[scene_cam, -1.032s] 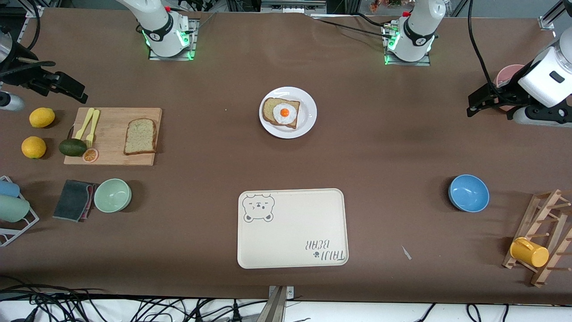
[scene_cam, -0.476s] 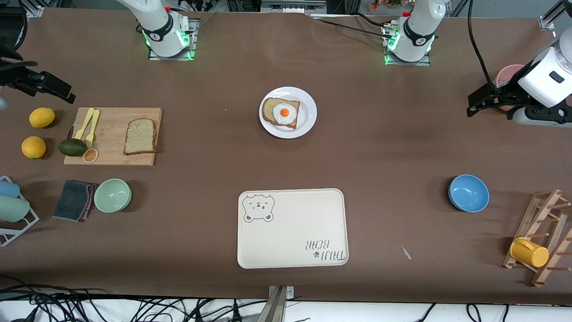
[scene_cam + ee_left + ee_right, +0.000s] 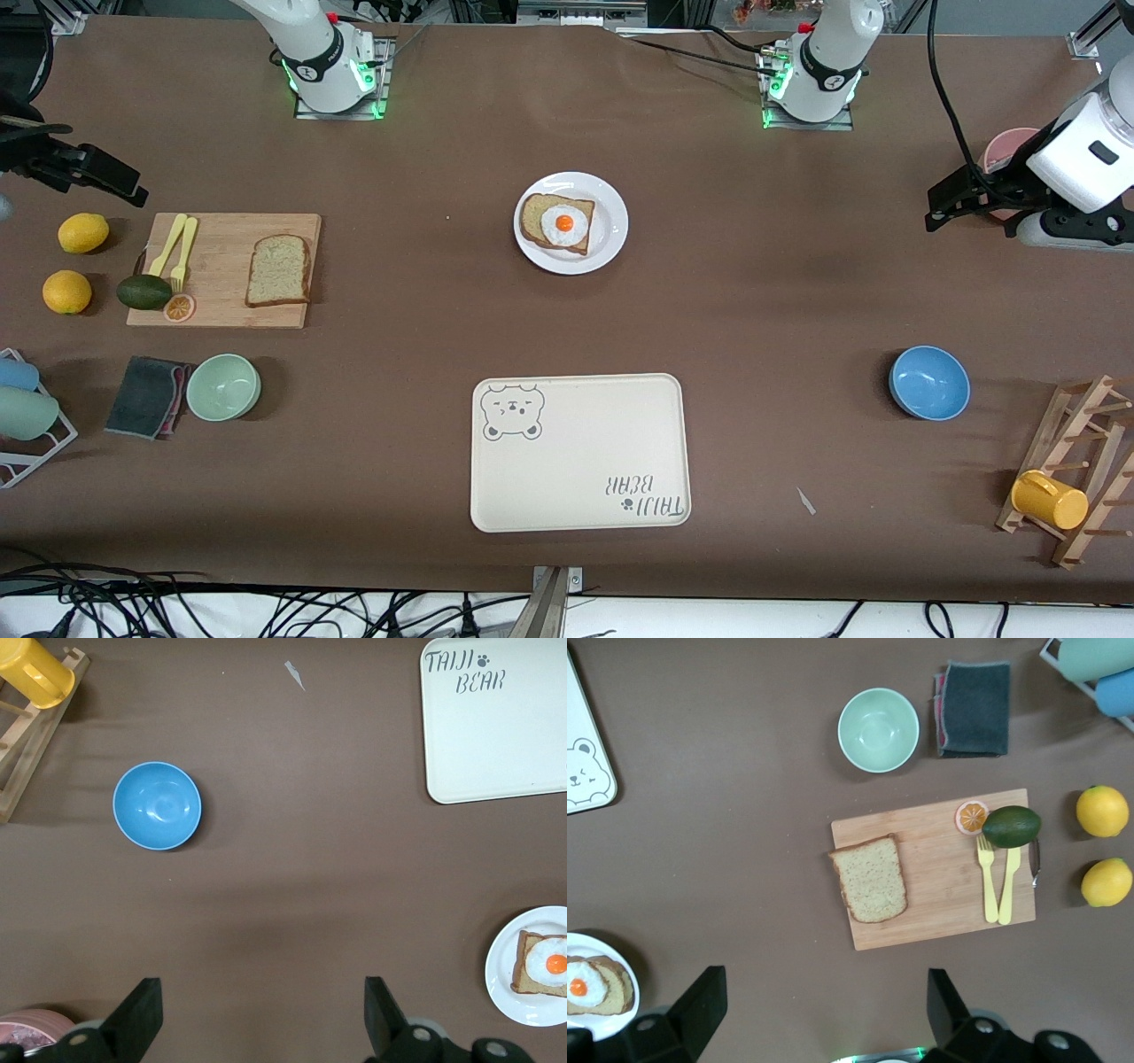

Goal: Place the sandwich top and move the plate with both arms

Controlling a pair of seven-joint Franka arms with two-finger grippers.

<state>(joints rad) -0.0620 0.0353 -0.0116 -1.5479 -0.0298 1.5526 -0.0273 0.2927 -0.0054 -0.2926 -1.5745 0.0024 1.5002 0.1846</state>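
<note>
Right wrist view: tan speckled sandwich top point(image 3: 873, 878) (brown crust) lies flat; both grippers' fingers point(image 3: 700, 997) spread wide.

Cream tray point(image 3: 580, 452) printed "TAIJI BEAR" beside paw mark.

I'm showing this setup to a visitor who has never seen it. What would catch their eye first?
Probably the white plate at mid-table, holding a dark bread slice with a fried egg. Next, the cream bear-print tray lying nearer the front camera than the plate. Then the wooden cutting board toward the right arm's end, bearing the sandwich top, yellow cutlery, an avocado and an orange slice.
</note>
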